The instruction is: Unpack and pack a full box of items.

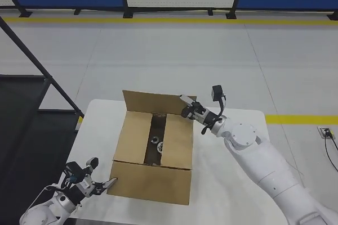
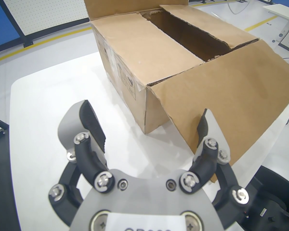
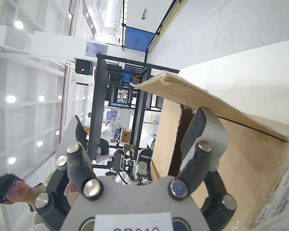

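A brown cardboard box (image 1: 152, 152) stands mid-table. Its far flap (image 1: 158, 102) is upright and its near flap (image 1: 150, 183) hangs outward. The two side flaps lie almost flat, leaving a dark slot (image 1: 156, 140) where small pale items show. My left gripper (image 1: 104, 172) is open by the near-left corner of the box (image 2: 144, 111), one fingertip (image 2: 203, 123) close to the near flap (image 2: 226, 102). My right gripper (image 1: 185, 107) is open at the far-right corner, one finger (image 3: 197, 128) close to the upright flap (image 3: 183, 87).
The white table (image 1: 225, 191) has bare room right of the box and a strip on its left. A black frame (image 1: 28, 90) stands off the table's left side. A cable (image 1: 332, 152) lies on the floor at the right.
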`<action>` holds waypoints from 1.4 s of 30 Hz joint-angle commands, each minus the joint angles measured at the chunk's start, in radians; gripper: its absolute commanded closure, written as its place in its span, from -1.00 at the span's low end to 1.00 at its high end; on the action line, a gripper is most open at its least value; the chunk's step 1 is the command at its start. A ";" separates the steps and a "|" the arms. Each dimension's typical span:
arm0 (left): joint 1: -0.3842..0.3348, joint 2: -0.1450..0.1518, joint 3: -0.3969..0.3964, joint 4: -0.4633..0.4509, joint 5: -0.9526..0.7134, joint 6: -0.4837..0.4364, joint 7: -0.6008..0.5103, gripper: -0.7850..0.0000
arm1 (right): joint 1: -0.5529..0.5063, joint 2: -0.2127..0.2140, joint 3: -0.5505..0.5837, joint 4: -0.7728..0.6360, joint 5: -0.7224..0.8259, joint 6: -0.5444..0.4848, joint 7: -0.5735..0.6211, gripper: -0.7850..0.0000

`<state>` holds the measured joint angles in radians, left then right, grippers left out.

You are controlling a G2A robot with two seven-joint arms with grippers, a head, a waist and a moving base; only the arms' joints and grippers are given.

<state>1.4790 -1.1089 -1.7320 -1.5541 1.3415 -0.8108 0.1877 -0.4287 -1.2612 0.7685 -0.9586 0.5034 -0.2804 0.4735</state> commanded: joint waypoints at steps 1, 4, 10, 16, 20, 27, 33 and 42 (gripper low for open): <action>0.000 0.000 0.000 0.000 0.000 0.000 0.000 -1.00 | -0.015 -0.010 0.007 0.007 0.057 0.003 -0.024 -1.00; 0.002 0.000 0.004 -0.006 -0.002 0.009 -0.004 -1.00 | 0.014 -0.045 -0.009 0.066 0.108 0.029 -0.103 -1.00; 0.016 0.001 0.020 -0.034 -0.009 0.029 -0.014 -1.00 | 0.123 -0.122 -0.072 0.247 0.084 0.089 -0.230 -1.00; 0.029 0.003 0.029 -0.032 -0.018 0.044 -0.002 -1.00 | 0.192 -0.189 -0.138 0.382 0.010 0.140 -0.237 -1.00; 0.034 0.005 0.031 -0.031 -0.015 0.048 0.002 -1.00 | 0.226 -0.226 -0.175 0.447 -0.051 0.182 -0.220 -1.00; 0.030 0.008 0.041 -0.020 -0.010 0.061 -0.001 -1.00 | 0.254 -0.275 -0.186 0.529 -0.088 0.182 -0.231 -1.00; 0.011 0.008 0.079 0.015 0.055 0.111 -0.015 -1.00 | 0.265 -0.299 -0.171 0.582 -0.100 0.145 -0.250 -1.00; 0.006 0.015 0.073 0.034 0.028 0.078 0.047 -1.00 | 0.259 -0.315 -0.122 0.588 -0.067 0.037 -0.201 -1.00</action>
<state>1.4804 -1.0961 -1.6474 -1.5128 1.3851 -0.7214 0.2239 -0.1686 -1.5763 0.6366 -0.3648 0.4214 -0.2244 0.2447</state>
